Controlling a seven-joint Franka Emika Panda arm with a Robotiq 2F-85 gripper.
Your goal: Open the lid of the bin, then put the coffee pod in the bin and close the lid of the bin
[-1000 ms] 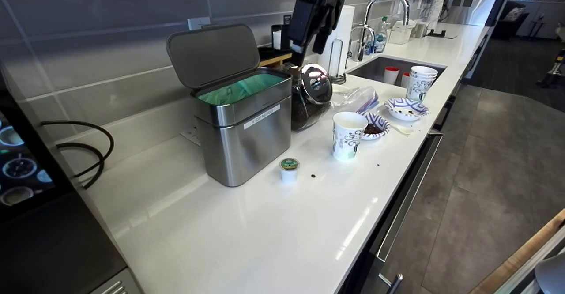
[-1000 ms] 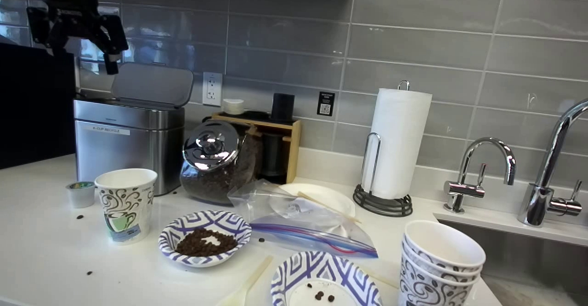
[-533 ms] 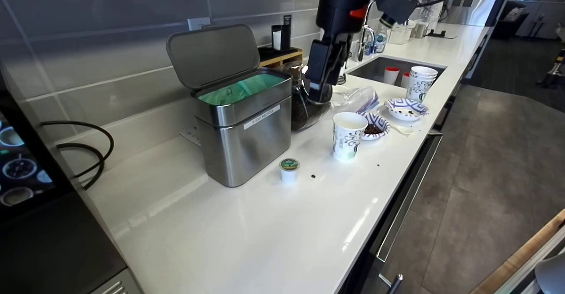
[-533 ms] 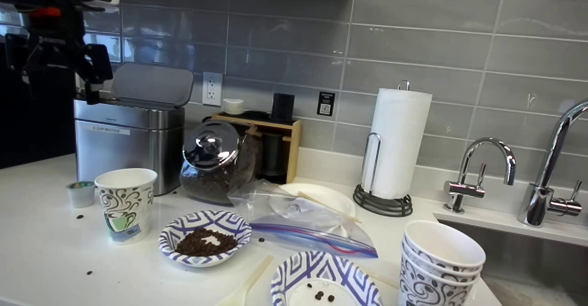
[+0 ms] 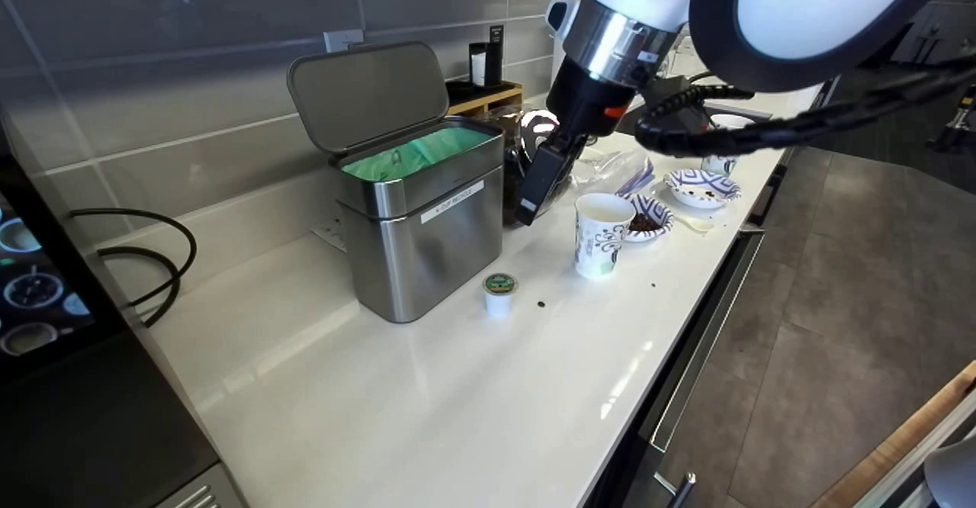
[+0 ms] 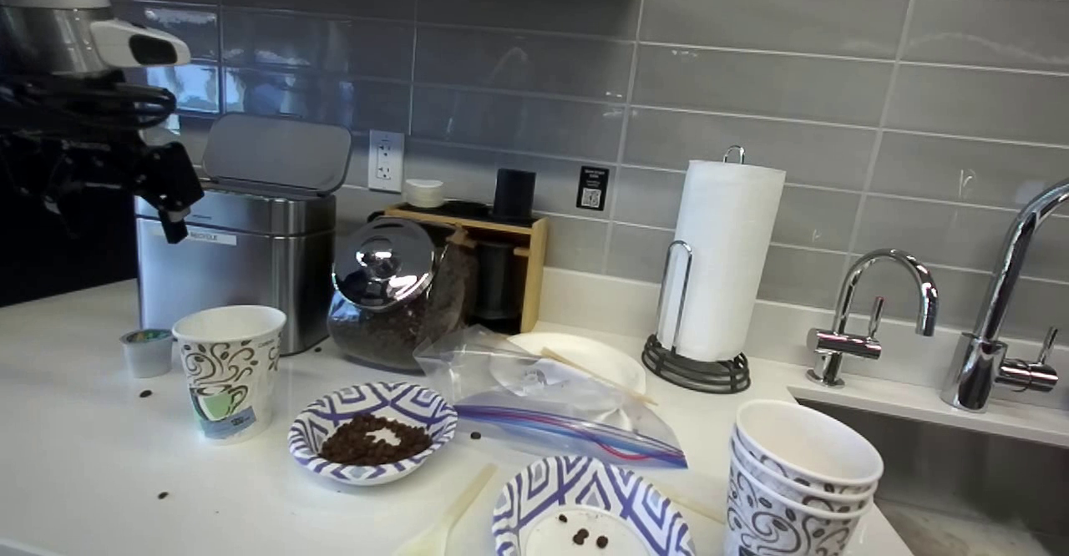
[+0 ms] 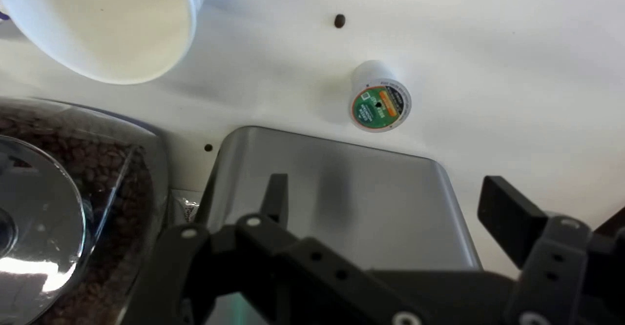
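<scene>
Fingers (image 7: 510, 222), one pair: spread wide, holding nothing. Bin (image 7: 390, 208), steel: beside the fingers, contact hard to tell; lid (image 5: 374, 96) up. Coffee pod (image 7: 377, 105), upright: on the counter (image 5: 381, 401), below and beyond the fingers. Pickup advice: clear the bin, centre over the pod, lower straight, squeeze lightly.

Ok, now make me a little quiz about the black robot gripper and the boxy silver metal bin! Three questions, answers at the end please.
1. True or false: the flat grey rounded lid of the boxy brushed-steel bin is standing open.
2. Pick one: the short, white, green-topped coffee pod is
A) inside the bin
B) on the lid
C) on the glossy white counter
3. Fill in the gap: the black two-fingered gripper is holding ____.

Key: 1. True. 2. C. 3. Nothing; it is open.
</scene>
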